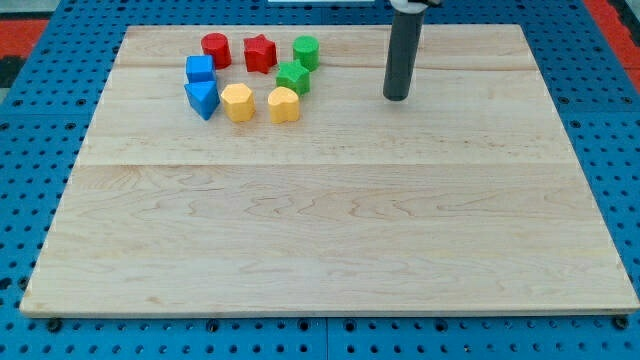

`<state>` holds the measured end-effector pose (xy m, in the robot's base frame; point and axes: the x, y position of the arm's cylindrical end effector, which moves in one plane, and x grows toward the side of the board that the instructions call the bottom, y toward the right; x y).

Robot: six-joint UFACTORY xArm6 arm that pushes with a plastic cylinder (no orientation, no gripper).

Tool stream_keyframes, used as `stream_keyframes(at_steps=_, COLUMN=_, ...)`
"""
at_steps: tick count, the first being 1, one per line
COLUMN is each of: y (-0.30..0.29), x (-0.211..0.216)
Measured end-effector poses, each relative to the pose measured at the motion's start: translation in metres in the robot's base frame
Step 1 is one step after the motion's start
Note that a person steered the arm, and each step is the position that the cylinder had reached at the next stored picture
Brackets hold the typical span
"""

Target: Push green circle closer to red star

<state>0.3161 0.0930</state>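
my tip (396, 97), a bare rod holding nothing, stood well right of the green circle (306, 51), which sat just beside the red star (260, 53). risk: an off-centre push could deflect it onto the green star (292, 77).

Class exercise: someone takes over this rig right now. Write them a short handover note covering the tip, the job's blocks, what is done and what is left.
My tip rests on the board, to the view's right of the block cluster, touching no block.
The green circle stands just right of the red star, with a small gap between them.
The green star-like block sits just below the circle.
Done: nothing visibly pushed yet.
Left: bring the tip round to the circle's right side and nudge it left toward the red star, probably gently, since other blocks crowd it.
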Motion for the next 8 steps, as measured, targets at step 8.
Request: stream_keyframes(at_steps=8, y=-0.131, x=-0.068)
